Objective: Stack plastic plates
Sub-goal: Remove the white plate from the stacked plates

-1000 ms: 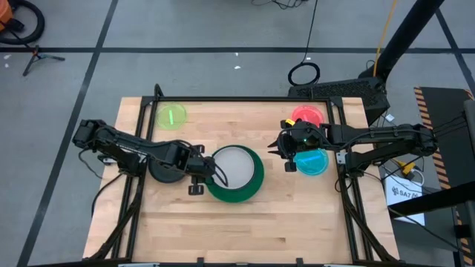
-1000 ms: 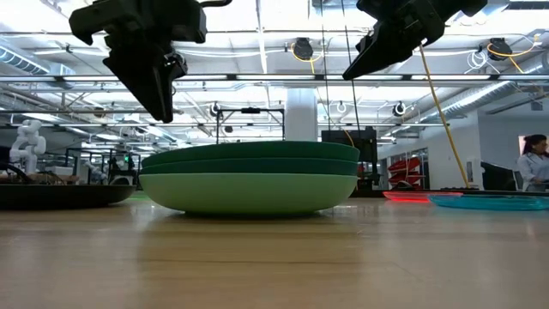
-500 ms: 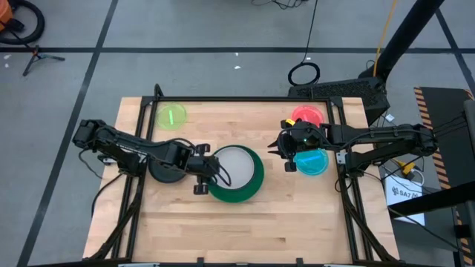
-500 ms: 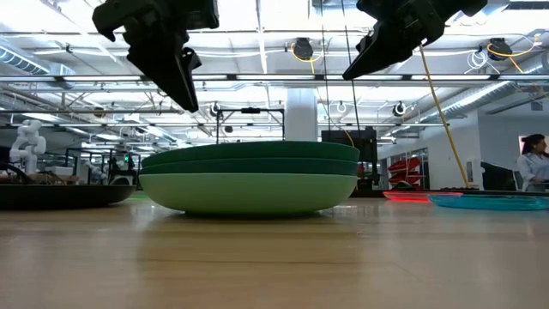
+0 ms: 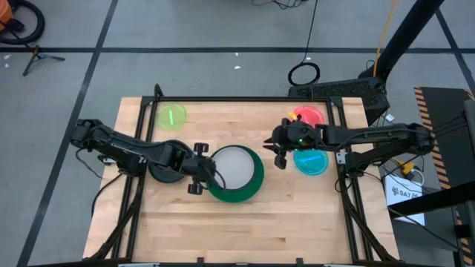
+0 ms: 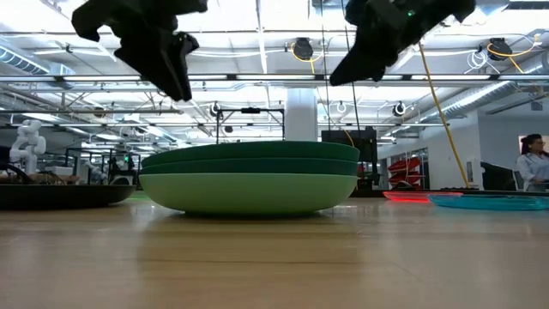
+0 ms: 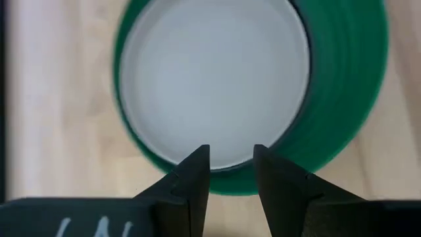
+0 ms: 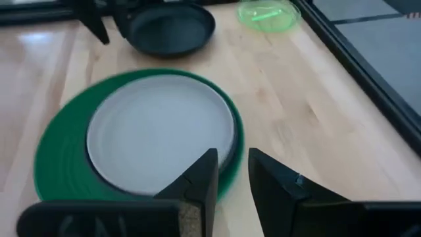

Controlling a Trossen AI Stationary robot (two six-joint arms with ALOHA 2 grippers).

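The wooden worktop (image 5: 245, 230) carries everything, ringed by a dark frame.

Near its middle sits the stack of large plates (image 6: 249, 178): a mint one at the bottom and two dark green ones (image 5: 256, 182) above it, seen edge-on from table height. A white plate (image 5: 234, 166) lies nested in the top green one, set slightly toward the left side of it.

Just left of the stack, a little clear of its rim, lies a black plate (image 5: 165, 169), partly under the left arm.

The small translucent plates are spread out: a lime plate (image 5: 172, 116) near the far left corner, a red plate (image 5: 308, 116) near the far right corner, and a cyan plate (image 5: 312, 162) just in front of the red one by the right edge.

The left gripper (image 5: 196, 168) hangs above the worktop at the left rim of the green stack; its fingers (image 7: 194, 174) stand a narrow gap apart with nothing between them.

The right gripper (image 5: 276, 146) hovers between the stack and the cyan plate, raised off the worktop; its fingers (image 8: 200, 178) are likewise slightly parted and hold nothing.
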